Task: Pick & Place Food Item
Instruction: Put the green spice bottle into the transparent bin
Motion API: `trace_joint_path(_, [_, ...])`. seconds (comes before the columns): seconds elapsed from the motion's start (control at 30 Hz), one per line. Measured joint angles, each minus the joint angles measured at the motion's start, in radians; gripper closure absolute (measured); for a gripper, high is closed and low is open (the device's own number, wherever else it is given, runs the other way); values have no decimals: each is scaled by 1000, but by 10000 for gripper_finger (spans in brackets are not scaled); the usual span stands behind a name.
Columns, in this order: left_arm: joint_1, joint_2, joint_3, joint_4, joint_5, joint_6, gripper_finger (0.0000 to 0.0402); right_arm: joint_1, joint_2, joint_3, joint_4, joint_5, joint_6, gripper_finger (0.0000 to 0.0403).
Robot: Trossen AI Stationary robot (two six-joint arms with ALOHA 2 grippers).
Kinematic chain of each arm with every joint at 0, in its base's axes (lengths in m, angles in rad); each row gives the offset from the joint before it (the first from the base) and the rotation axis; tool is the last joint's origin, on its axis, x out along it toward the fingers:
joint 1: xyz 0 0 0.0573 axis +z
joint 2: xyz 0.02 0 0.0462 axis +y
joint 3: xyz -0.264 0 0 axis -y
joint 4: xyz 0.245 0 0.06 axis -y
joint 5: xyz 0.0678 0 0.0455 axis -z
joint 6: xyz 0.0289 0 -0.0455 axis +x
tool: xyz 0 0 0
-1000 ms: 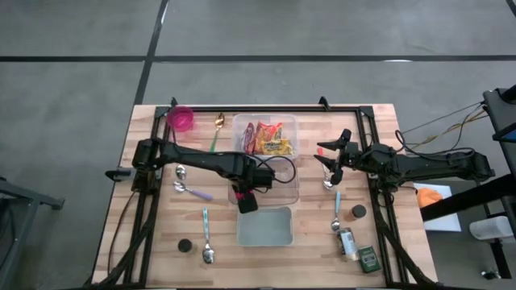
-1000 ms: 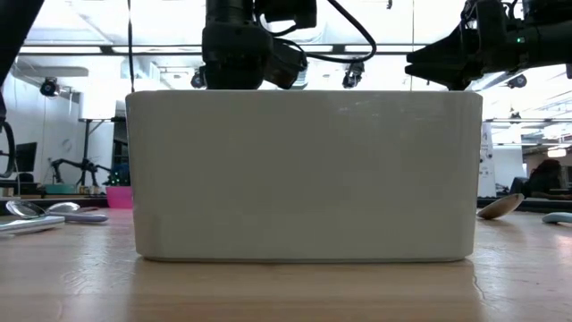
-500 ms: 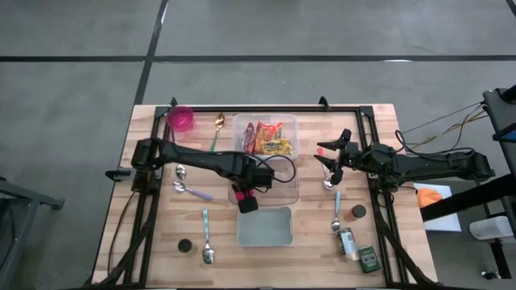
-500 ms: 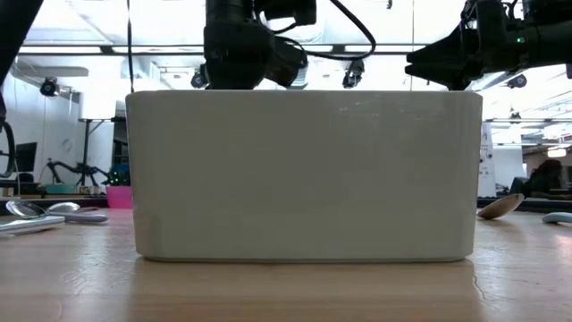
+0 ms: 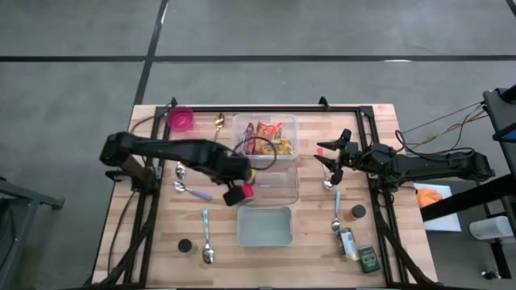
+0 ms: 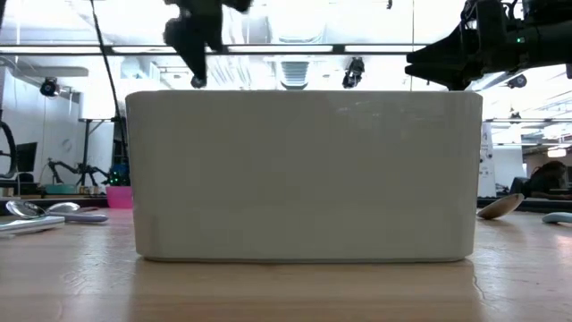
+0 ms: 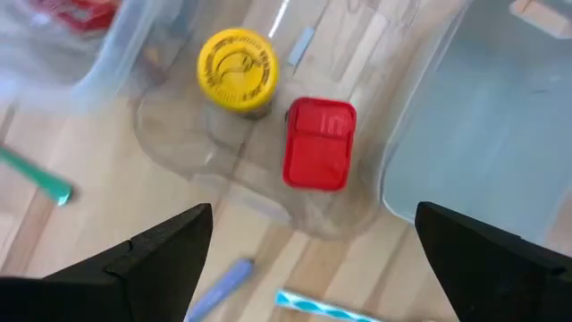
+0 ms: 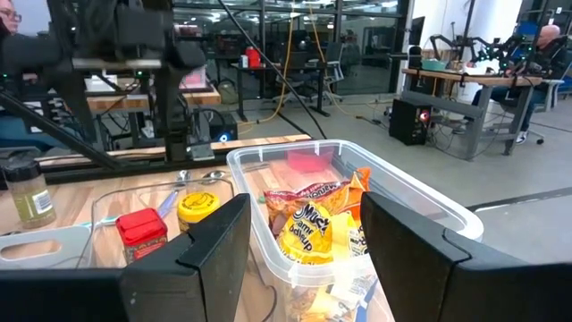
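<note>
1. Since the earlier frame, left gripper (image 5: pixel 235 194) had pulled back, fingers spread wide and empty.
2. Just ahead, red container (image 7: pixel 319 143) and yellow jar (image 7: pixel 237 69) sat close together in the clear tray (image 5: pixel 284 193).
3. Beside it stood the grey bin (image 5: pixel 264 226).
4. Right gripper (image 5: pixel 330 164) hovered half-open beyond the snack tub (image 5: pixel 290 125).

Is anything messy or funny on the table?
Nothing looks spilled or broken. The spoons lie scattered around the table, pointing every which way. A red box and a yellow jar sit neatly in the clear tray, and the snack bags are in their bin. The left gripper is open beside the tray.
</note>
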Motion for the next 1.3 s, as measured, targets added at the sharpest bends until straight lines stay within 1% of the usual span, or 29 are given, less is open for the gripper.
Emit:
trace_joint_path(0.13, [-45,-69,-1,-68,-39,-132,8,0,0,0,0,0,0,192])
trace_joint_path(0.3, [-121,-121,-1,-167,-72,-354,8,0,0,0,0,0,0,192])
trace_joint_path(0.43, [-196,-128,-1,-241,-75,-564,8,0,0,0,0,0,0,192])
trace_joint_path(0.53, [-258,-128,-2,-277,-58,-719,8,0,0,0,0,0,0,192])
trace_joint_path(0.67, [-343,-128,-2,-301,-55,-934,8,0,0,0,1,0,0,192])
trace_joint_path(0.8, [-419,-127,-2,-304,-44,-1111,8,0,0,0,1,0,0,192])
trace_joint_path(0.9, [-467,-124,-8,-300,-27,-1238,7,0,0,0,1,0,0,192])
trace_joint_path(1.0, [-505,-124,-36,-271,13,-1346,7,0,0,0,1,0,0,192])
trace_joint_path(1.17, [-558,-124,-106,-179,127,-1513,7,0,0,0,1,0,0,192])
trace_joint_path(1.3, [-586,-123,-162,-106,191,-1600,7,0,0,0,1,0,0,192])
